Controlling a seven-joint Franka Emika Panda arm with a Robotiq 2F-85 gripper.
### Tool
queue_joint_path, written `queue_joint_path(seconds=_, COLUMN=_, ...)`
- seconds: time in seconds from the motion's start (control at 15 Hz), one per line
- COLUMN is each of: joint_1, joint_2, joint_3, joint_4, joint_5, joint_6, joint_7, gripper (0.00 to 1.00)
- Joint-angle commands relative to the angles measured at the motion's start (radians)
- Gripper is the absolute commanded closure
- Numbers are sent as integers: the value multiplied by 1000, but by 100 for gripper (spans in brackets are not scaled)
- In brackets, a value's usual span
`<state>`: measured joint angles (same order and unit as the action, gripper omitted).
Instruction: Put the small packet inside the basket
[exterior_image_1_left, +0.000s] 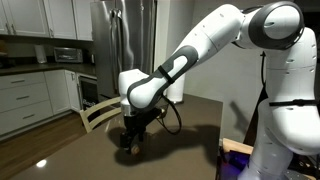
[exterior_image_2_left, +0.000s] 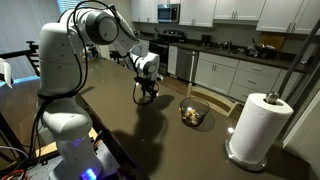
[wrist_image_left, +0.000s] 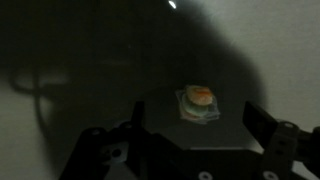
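My gripper (exterior_image_1_left: 129, 140) hangs spread wide over the small packet (wrist_image_left: 198, 103), which lies flat on the dark table (wrist_image_left: 285, 40), well apart from the basket (exterior_image_2_left: 194, 114). It looks light and crinkly (probably slippery), so I'd pinch across its middle.

No text, label or number is legible anywhere.

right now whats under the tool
The small packet lies flat on the dark table below the open tool, between its fingers in the wrist view. What the packet covers cannot be seen.
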<state>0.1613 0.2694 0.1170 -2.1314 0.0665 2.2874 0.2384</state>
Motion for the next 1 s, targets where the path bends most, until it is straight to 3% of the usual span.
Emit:
queue_joint_path(seconds=0.0, joint_1=3, joint_2=41, joint_3=3, joint_4=15, joint_5=3, joint_6=23, joint_7=-23, gripper=28)
queue_joint_path(seconds=0.6, joint_1=32, joint_2=47, joint_3=-5, joint_4=-7, joint_5=-48, joint_6=91, joint_7=2, gripper=86)
queue_joint_path(seconds=0.93, joint_1=46, joint_2=-25, joint_3=-34, joint_4=-26, joint_5=-147, joint_6=88, joint_7=51, gripper=95)
